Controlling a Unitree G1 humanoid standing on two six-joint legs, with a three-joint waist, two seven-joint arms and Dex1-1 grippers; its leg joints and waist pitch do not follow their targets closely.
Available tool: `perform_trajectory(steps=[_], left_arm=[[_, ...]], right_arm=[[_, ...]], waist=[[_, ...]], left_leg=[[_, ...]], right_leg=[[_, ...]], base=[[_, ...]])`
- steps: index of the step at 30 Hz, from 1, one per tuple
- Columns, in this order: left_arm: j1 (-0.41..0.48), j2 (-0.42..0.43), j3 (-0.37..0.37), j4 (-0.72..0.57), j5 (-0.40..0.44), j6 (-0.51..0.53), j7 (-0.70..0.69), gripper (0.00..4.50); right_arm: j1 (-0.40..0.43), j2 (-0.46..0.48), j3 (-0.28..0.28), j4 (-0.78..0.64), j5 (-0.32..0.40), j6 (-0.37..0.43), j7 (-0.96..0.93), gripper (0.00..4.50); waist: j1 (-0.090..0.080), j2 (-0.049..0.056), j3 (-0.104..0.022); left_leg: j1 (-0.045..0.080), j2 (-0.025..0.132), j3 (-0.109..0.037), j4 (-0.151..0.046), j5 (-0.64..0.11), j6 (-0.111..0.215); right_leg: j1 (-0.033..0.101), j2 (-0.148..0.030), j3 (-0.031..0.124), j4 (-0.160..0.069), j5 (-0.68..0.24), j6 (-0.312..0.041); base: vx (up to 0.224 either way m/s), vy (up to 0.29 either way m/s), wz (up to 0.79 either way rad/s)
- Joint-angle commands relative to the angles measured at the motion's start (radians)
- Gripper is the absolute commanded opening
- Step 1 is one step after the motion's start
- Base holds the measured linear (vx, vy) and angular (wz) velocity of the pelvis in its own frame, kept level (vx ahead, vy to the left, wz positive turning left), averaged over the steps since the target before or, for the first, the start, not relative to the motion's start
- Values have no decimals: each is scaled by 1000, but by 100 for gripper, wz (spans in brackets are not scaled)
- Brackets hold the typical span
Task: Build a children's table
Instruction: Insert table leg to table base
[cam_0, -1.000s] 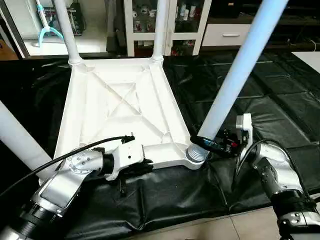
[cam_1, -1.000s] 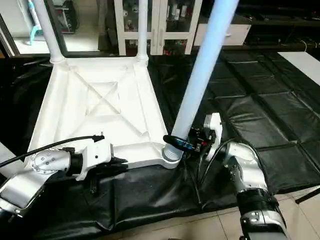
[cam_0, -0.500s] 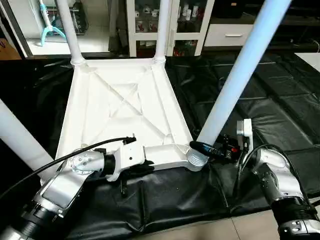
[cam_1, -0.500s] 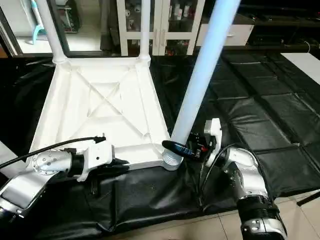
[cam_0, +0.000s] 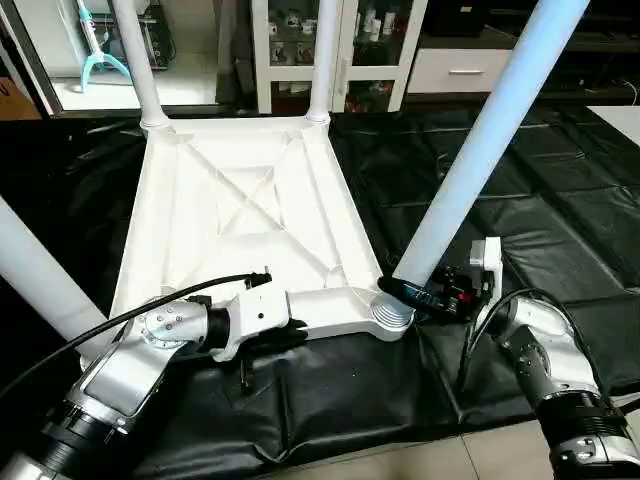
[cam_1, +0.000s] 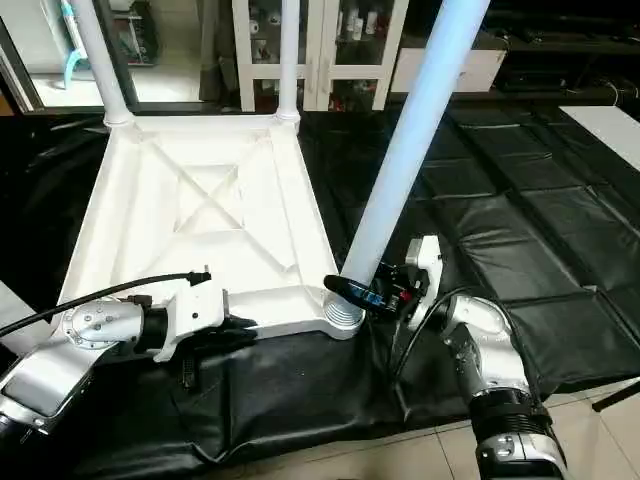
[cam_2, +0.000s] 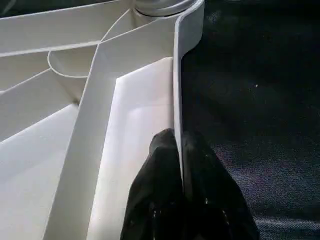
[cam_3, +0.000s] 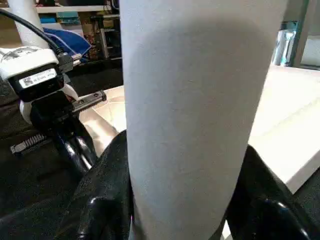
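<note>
Four white tube legs rise from the upturned oblong table top (cam_0: 250, 215), which lies ribbed side up on a black sheet (cam_0: 520, 200) in the head views. Two far legs (cam_0: 135, 60) stand in the far corner sockets; a third (cam_0: 35, 280) leans out at the near left. The near right leg (cam_0: 480, 150) sits tilted in its round corner socket (cam_0: 392, 315). The right gripper (cam_0: 412, 292) wraps that leg just above the socket, its black fingers closed around the tube. The left gripper (cam_0: 285, 328) lies low at the top's near edge. A white glass-door cabinet (cam_0: 335, 50) stands behind.

From the left wrist, the left gripper's (cam_2: 181, 165) two fingers (cam_2: 162, 150) are pinched nearly together on the top's thin near rim (cam_2: 176, 90), one either side of it.

From the right wrist, the leg (cam_3: 200, 100) is flanked by black fingers (cam_3: 107, 185); contact looks likely on both sides, though the near surfaces are hard to read. The left gripper (cam_3: 80, 150) shows beyond.
</note>
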Motion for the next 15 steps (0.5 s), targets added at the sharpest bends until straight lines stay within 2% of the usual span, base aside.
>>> perform_trajectory(steps=[1, 5, 8, 11, 15], left_arm=[[13, -6, -39, 42, 35, 13, 5, 0], [15, -7, -38, 40, 37, 14, 6, 0], [15, -7, -37, 40, 37, 13, 6, 0], [11, -7, -37, 43, 39, 10, 5, 0], [9, -9, -38, 45, 40, 12, 2, 0]], right_arm=[[49, 8, 40, 70, -73, 0, -33, 187], [82, 31, 17, 78, -73, -52, -74, 187], [88, 35, 12, 80, -70, -60, -81, 187], [107, 57, -13, 86, -57, -83, -124, 187], [115, 60, -4, 88, -62, -77, -135, 187]], waist=[[-13, -1, -12], [-17, -1, -9], [-19, -1, -9], [-21, 2, -13], [-22, 5, -13]], left_leg=[[16, 38, -24, -91, -354, -7], [16, 38, -28, -94, -387, -16], [16, 39, -29, -97, -394, -17], [11, 38, -26, -99, -359, -10], [10, 40, -25, -102, -341, -3]], right_leg=[[-15, -67, 47, -125, -375, -174], [-20, -68, 48, -130, -423, -157], [-22, -68, 50, -132, -429, -150], [-17, -66, 51, -130, -368, -157], [-15, -64, 48, -126, -313, -177]], base=[[0, 0, 0], [0, 0, 0], [0, 0, 0], [0, 0, 0], [0, 0, 0]])
